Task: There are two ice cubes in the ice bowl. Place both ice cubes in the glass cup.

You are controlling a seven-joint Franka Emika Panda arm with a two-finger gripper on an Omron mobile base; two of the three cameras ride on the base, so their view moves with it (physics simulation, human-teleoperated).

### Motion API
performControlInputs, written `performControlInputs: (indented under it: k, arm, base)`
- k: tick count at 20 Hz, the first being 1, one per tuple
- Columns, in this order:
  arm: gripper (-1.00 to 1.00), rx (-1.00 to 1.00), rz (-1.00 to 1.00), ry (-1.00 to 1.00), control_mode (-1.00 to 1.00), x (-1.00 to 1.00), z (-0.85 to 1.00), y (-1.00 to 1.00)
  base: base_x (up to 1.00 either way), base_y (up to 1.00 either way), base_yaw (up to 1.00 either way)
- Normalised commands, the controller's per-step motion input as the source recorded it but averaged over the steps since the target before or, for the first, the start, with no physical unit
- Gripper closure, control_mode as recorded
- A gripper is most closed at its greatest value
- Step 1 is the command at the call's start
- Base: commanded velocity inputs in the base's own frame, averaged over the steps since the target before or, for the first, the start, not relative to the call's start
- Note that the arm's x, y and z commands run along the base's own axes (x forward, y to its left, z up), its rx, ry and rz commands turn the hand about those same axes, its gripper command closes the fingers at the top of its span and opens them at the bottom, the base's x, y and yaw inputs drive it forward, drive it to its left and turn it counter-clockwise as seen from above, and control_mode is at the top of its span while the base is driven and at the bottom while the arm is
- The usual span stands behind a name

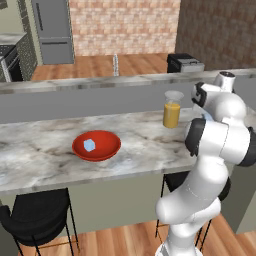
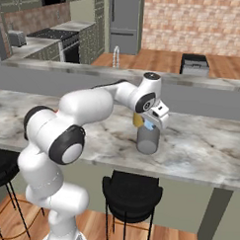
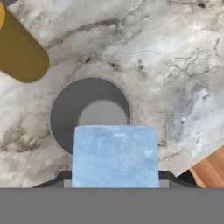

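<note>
One ice cube (image 3: pixel 115 155) sits clamped in your gripper (image 2: pixel 151 124); the jaws are closed against its two sides, as narrow as the cube allows. You can see it in the right base view as a pale-blue spot (image 2: pixel 149 125) under the hand, directly above the glass cup (image 2: pixel 148 139). From the hand view, you look straight down past the cube into the cup's round open mouth (image 3: pixel 89 113), which lies just beyond the cube's far edge. The cup stands upright on the marble counter (image 2: pixel 205 145), close to its near edge.

The other ice cube (image 1: pixel 89 145) lies in the ice bowl (image 1: pixel 96 145), well to the left of the arm on the same counter (image 1: pixel 40 155). A taller glass with orange liquid (image 1: pixel 172 110) stands just beyond the cup, near the arm's wrist; in the hand view you see its side (image 3: pixel 19 50) at the upper left.
</note>
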Motion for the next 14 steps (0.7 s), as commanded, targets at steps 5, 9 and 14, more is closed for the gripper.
performControlInputs:
  k: [5,9,14]
  arm:
    - [1.0,0.0,0.0,-0.01,-1.0,0.35,-0.17,0.0]
    - [1.0,0.0,0.0,0.0,-1.0,0.27,-0.1,0.0]
    - [1.0,0.0,0.0,0.0,-1.0,0.15,-0.14,0.0]
  base:
    - [0.0,0.0,0.0]
    - [0.0,0.0,0.0]
    - [0.0,0.0,0.0]
